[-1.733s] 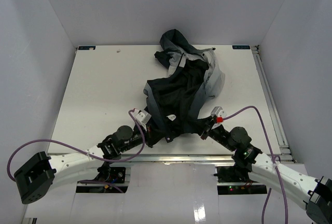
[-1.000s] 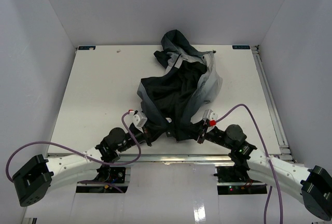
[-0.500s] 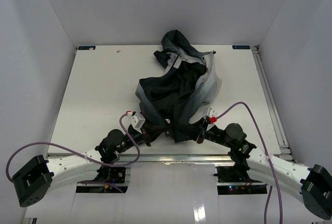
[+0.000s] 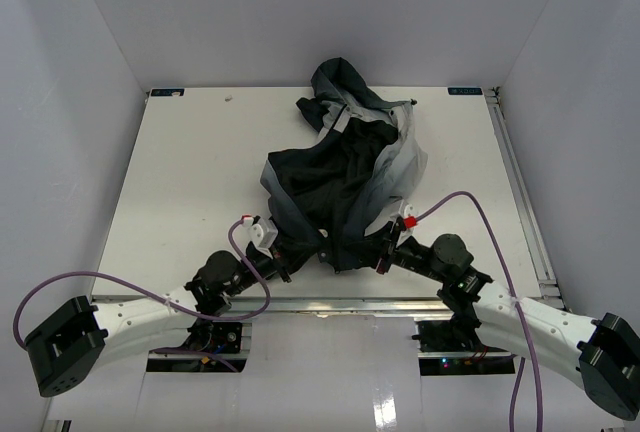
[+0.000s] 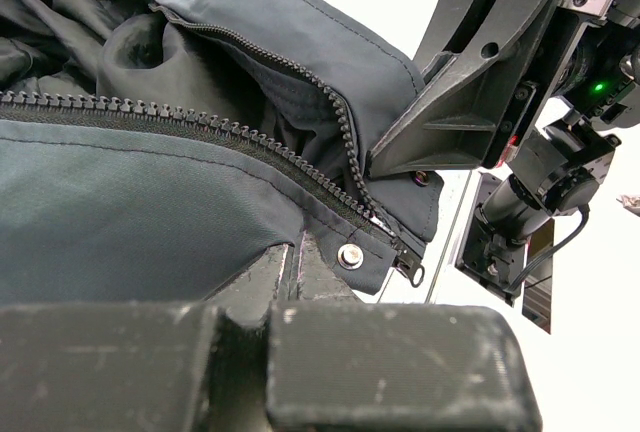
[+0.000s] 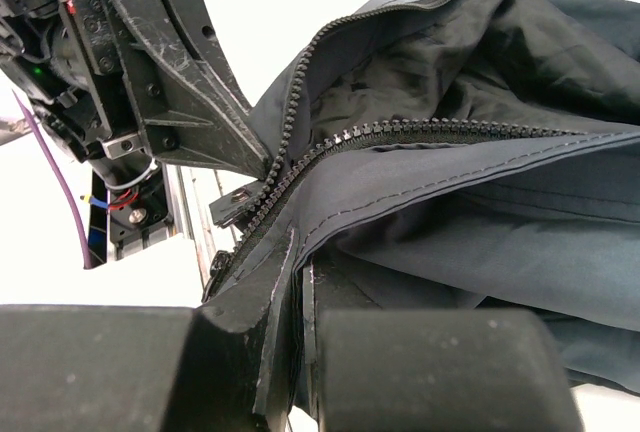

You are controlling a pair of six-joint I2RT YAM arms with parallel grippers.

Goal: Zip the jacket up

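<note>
The dark navy and grey jacket [image 4: 345, 177] lies crumpled on the white table [image 4: 180, 172], hood toward the far side. Its front stands unzipped, and both rows of zipper teeth [image 5: 200, 122] show apart. My left gripper [image 4: 288, 252] is shut on the bottom hem, next to a metal snap [image 5: 350, 256] and the zipper pull [image 5: 410, 270]. My right gripper [image 4: 385, 252] is shut on the other front edge [image 6: 330, 217] near its lower end. The two grippers face each other closely: the right gripper [image 5: 470, 122] fills the left wrist view, and the left gripper [image 6: 170, 72] fills the right wrist view.
A metal rail [image 4: 520, 182] runs along the table's right side. Pale walls enclose the table on three sides. Purple cables [image 4: 470, 207] loop from both wrists over the near edge.
The right gripper has drawn its side of the jacket's bottom slightly nearer to the left gripper. The lower jacket is now bunched narrower.
</note>
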